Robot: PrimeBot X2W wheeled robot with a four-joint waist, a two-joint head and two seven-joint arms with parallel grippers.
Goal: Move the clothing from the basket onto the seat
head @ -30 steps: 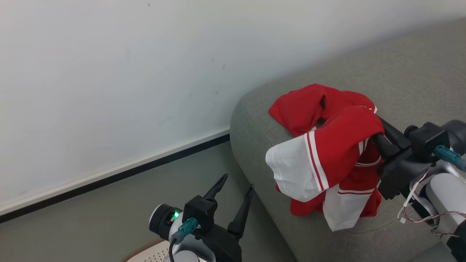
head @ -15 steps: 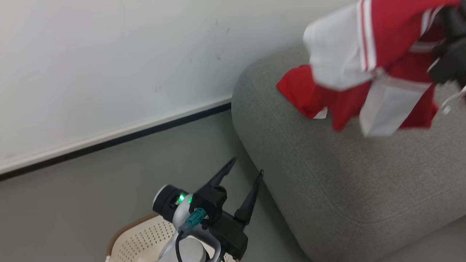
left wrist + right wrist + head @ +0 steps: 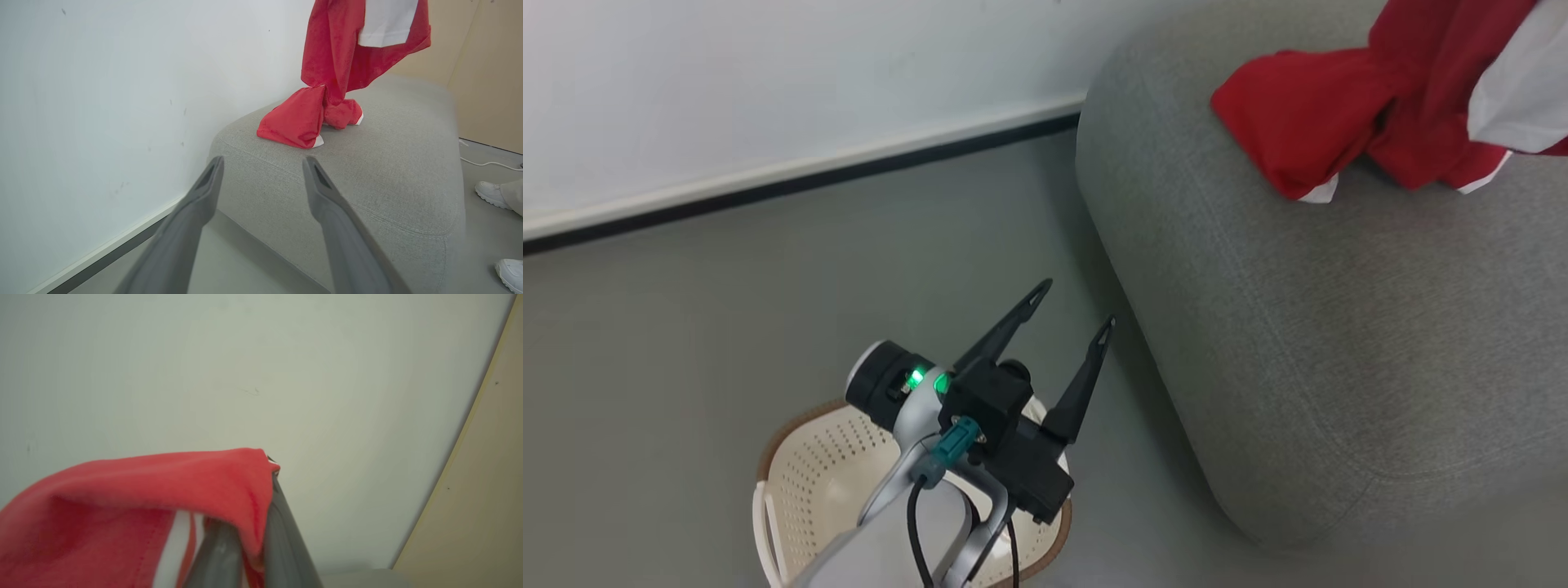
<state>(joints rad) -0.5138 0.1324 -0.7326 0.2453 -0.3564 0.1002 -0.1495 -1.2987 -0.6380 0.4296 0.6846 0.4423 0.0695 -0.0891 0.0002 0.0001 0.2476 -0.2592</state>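
The clothing (image 3: 347, 49), red with white panels, hangs down from above, and its lower end (image 3: 298, 122) rests bunched on the seat (image 3: 388, 175), a light grey sofa. In the right wrist view my right gripper (image 3: 269, 473) is shut on a fold of the red clothing (image 3: 143, 506), which drapes over its fingers (image 3: 282, 539). In the head view the clothing (image 3: 1307, 122) lies at the seat's (image 3: 1298, 327) top right. My left gripper (image 3: 1077, 304) stands open and holds nothing, above the cream basket (image 3: 792, 457) and left of the seat. Its arm hides part of the basket's inside.
A white wall with a dark skirting strip (image 3: 792, 184) runs behind the grey floor (image 3: 686, 327). A person's white shoes (image 3: 490, 196) stand on the floor past the sofa's far side, near a white cable (image 3: 490, 163). A beige panel (image 3: 490, 81) stands beyond.
The head camera has tilted down, bringing more of the basket into view. My right gripper has lifted the clothing higher above the seat. The left gripper stays open.
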